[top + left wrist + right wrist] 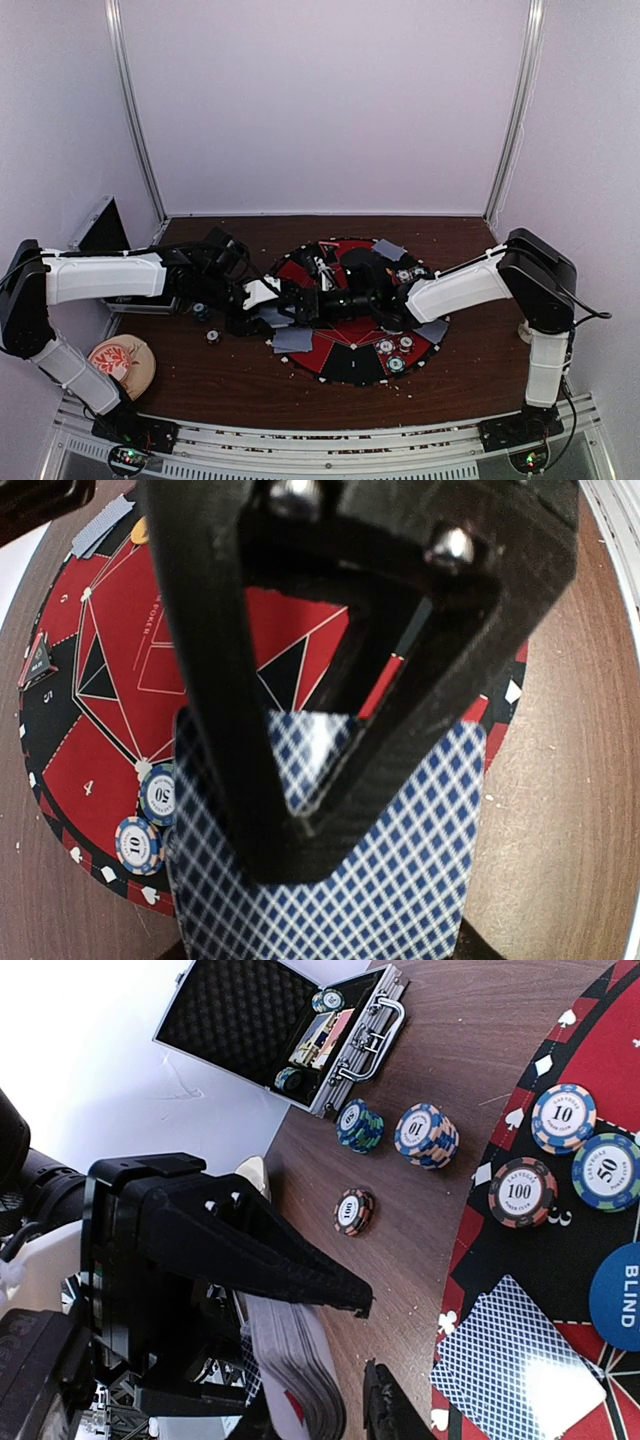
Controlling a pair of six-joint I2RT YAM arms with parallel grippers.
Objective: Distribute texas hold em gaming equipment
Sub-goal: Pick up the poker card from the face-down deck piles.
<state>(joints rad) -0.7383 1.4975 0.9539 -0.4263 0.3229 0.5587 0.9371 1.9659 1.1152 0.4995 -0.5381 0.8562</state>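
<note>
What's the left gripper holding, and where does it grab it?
The left gripper holds a stack of blue-backed cards, fingers across the top card's back; exact hold hidden.

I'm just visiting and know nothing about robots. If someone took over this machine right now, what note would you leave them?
Left end effector: shut on the deck.
Right end effector: beside the deck; open or shut, cannot tell.
On the mat: cards, chips and a blue blind button at some seats.
Off the mat: chip stacks and a single chip on the table; more chips in the open case.
Done: some seats served.
Left: probably deal the rest of the deck and hand out the other chips.
</note>
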